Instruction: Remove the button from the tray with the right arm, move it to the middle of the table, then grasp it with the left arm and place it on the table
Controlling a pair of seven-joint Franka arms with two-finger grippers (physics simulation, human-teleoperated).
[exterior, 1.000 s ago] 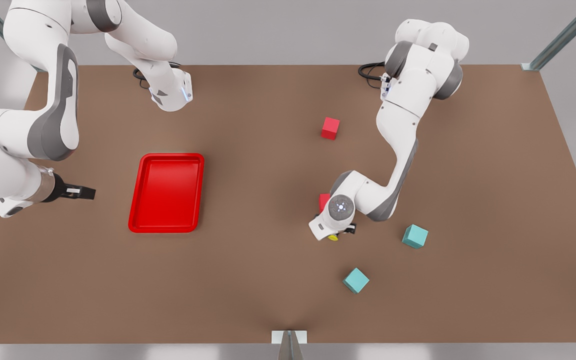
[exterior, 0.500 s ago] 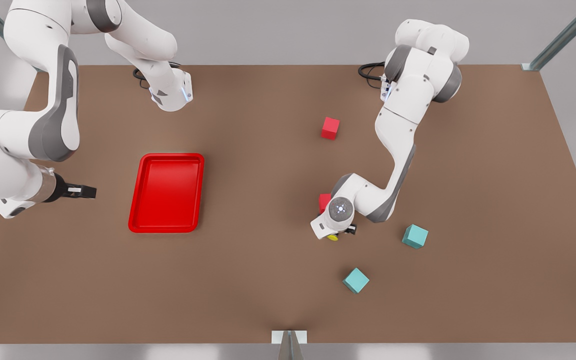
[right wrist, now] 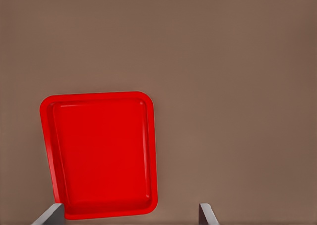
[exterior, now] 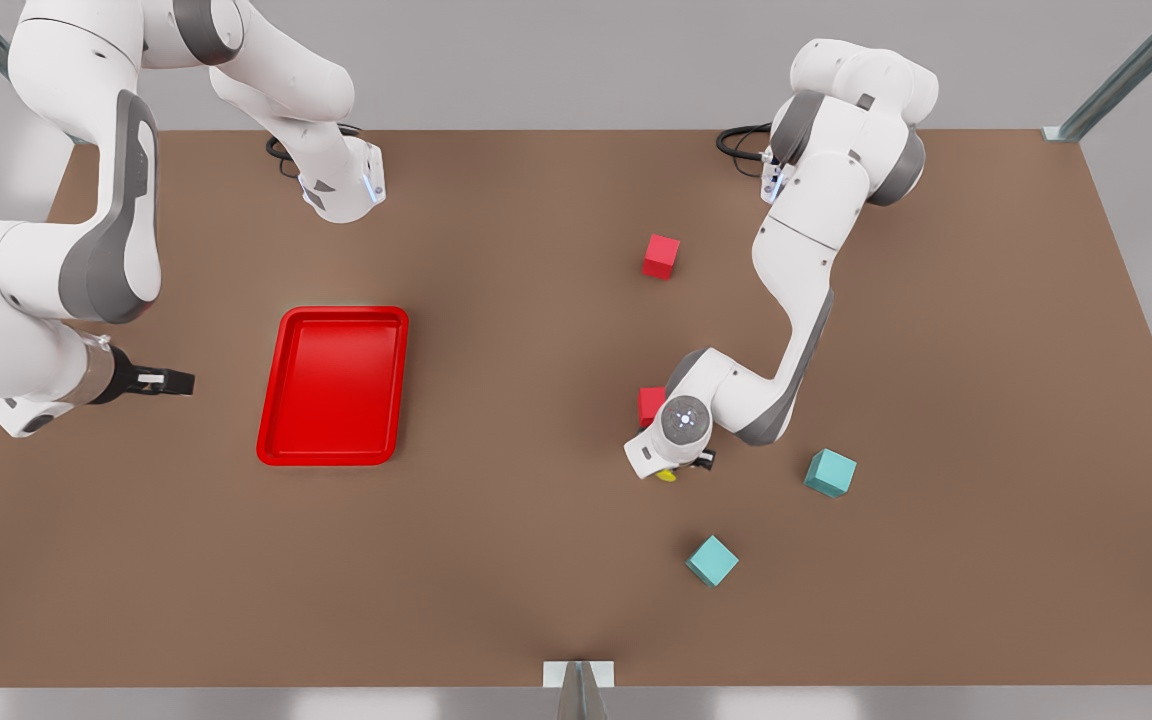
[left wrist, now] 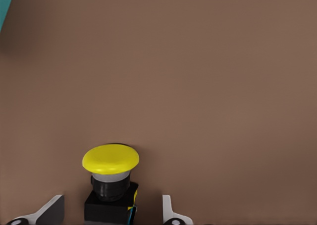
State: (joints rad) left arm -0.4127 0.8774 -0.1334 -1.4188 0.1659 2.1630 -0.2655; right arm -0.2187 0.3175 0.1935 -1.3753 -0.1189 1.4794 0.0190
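Observation:
The button, a yellow cap on a black body, stands on the brown table between the spread fingers of my left gripper, with a gap on each side. In the front view its yellow cap peeks out under the left gripper, at the front view's right of centre. The red tray lies on the front view's left with nothing in it. My right gripper hovers open beside the tray's left side. The tray is ahead of the right fingers.
One red cube sits behind the left arm and another red cube is half hidden against its wrist. Two teal cubes lie close by toward the front. A teal edge shows in the left wrist view's top-left corner.
The left arm's wrist has shifted very slightly over the button, which stays in place. The right gripper has crept a little toward the tray.

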